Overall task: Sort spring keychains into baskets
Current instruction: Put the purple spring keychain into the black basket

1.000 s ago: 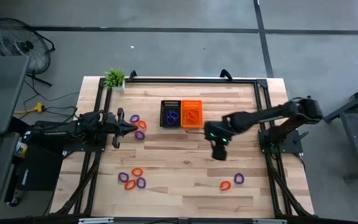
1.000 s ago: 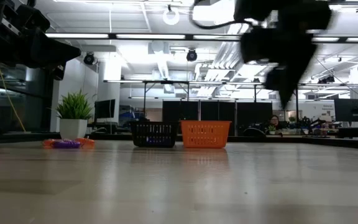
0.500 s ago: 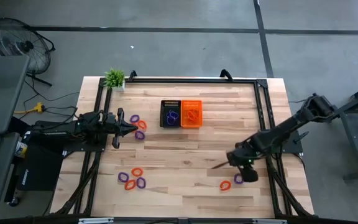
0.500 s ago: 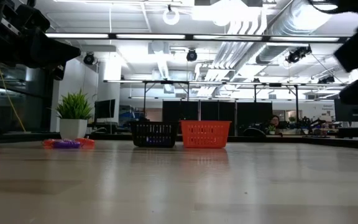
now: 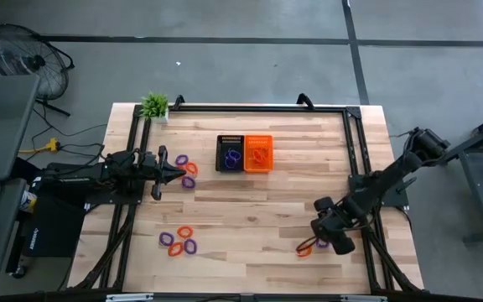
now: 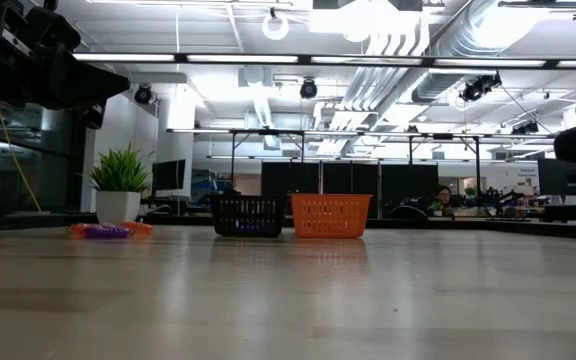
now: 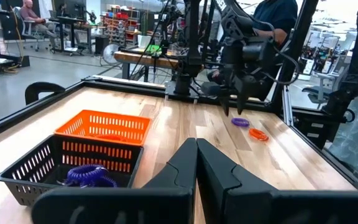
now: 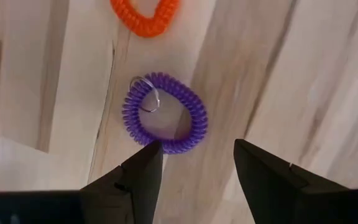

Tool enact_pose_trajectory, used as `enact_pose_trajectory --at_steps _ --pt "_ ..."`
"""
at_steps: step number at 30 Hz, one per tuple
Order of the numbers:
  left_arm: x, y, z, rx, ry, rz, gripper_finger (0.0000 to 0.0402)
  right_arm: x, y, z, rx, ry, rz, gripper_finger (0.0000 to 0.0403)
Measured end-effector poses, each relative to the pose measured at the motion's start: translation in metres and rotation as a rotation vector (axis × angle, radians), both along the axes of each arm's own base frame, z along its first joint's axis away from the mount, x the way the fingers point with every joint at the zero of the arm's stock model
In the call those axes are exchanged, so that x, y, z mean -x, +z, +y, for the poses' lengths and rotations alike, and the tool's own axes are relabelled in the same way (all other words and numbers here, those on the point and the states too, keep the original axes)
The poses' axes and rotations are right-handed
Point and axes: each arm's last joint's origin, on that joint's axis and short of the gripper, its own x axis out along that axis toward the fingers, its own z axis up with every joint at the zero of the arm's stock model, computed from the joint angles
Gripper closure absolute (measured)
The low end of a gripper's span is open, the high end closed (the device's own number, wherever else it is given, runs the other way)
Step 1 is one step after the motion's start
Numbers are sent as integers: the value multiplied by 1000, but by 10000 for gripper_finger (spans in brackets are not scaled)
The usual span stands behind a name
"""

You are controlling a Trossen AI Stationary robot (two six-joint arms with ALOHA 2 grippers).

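Observation:
My right gripper (image 8: 197, 149) is open and points down over a purple spring keychain (image 8: 165, 113) lying flat on the table's near right part (image 5: 321, 242), not touching it. An orange keychain (image 8: 145, 12) lies just beside it (image 5: 303, 249). My left gripper (image 5: 179, 174) is shut and waits at the table's left, next to several keychains (image 5: 187, 168). More keychains (image 5: 179, 241) lie near the near edge. The black basket (image 5: 230, 153) and the orange basket (image 5: 258, 153) stand side by side at the far middle. A purple keychain (image 7: 89, 176) lies in the black basket (image 7: 36, 168).
A small potted plant (image 5: 154, 106) stands at the far left corner. A dark frame (image 5: 250, 107) runs along the far edge and down both sides. Bare wood (image 5: 250, 210) lies between the baskets and the near edge. A person (image 7: 278, 12) stands beyond the right side.
My right gripper has swung from beside the orange basket toward the table's near right part and come down over the purple and orange keychain pair. The left arm and the keychains have kept still.

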Motion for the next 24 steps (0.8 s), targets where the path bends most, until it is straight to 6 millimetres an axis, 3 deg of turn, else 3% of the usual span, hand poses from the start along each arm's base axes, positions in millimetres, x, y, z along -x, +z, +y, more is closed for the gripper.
enact_pose_trajectory --at_steps 16,24 --pt "0 0 0 0 1 0 400 -10 -30 12 131 9 -8 214" --pt "0 0 0 0 1 0 400 -10 -32 11 144 12 -12 276"
